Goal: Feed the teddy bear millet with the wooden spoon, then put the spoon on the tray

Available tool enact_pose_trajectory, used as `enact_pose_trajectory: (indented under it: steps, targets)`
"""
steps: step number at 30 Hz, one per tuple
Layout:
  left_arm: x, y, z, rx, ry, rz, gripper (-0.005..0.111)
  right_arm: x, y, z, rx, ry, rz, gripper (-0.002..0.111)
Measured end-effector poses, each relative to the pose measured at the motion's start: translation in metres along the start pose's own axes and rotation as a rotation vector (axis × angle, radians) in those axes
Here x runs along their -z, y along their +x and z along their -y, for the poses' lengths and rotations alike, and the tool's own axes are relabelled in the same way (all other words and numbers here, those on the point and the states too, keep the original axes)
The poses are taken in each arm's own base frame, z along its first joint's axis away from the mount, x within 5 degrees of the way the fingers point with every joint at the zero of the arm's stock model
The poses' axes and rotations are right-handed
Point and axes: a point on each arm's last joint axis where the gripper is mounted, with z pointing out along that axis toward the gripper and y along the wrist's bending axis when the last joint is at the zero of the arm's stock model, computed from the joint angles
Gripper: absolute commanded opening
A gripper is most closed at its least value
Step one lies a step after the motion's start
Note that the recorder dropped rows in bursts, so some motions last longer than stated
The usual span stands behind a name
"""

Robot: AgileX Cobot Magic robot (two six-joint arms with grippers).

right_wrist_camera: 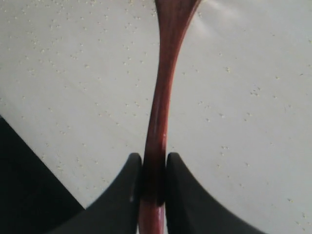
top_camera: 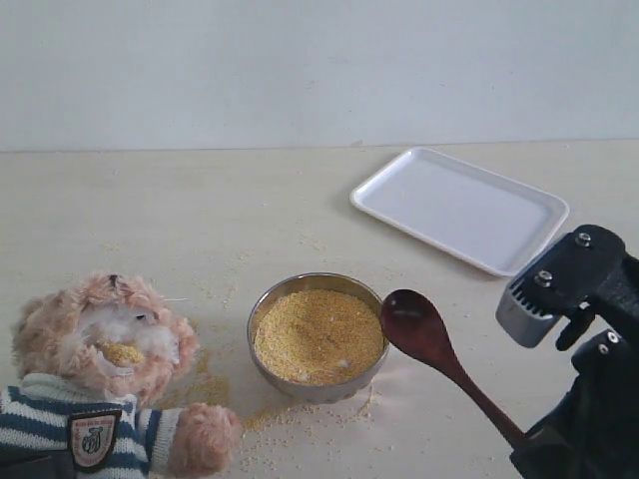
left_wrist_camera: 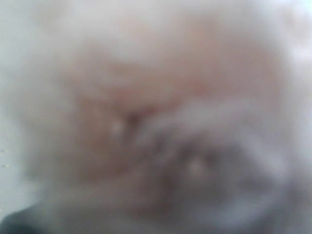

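Wooden spoon (top_camera: 439,344) lower right of centre, round end just beside the right rim of the steel bowl (top_camera: 262,309), handle clamped between the right fingers (right_wrist_camera: 185,195). Millet (top_camera: 318,336) fills the bowl (a clump sits on the muzzle of the teddy bear (top_camera: 100,344), lower left). Tray (top_camera: 459,205) upper right on the counter (top_camera: 200,220). Left fingers: view all blurred fur, cannot tell.
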Motion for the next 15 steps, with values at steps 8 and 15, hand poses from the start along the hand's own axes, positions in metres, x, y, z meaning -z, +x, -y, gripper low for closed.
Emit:
enact_pose_trajectory:
  steps: [8,15]
  targets:
    - [0.000,0.000,0.000,0.000,0.000,0.000,0.005,-0.012,-0.007,0.004,0.006,0.004,-0.041,0.003]
    - [0.000,0.000,0.000,0.000,0.000,0.000,0.005,-0.020,-0.015,-0.003,0.063,0.047,-0.062,0.003]
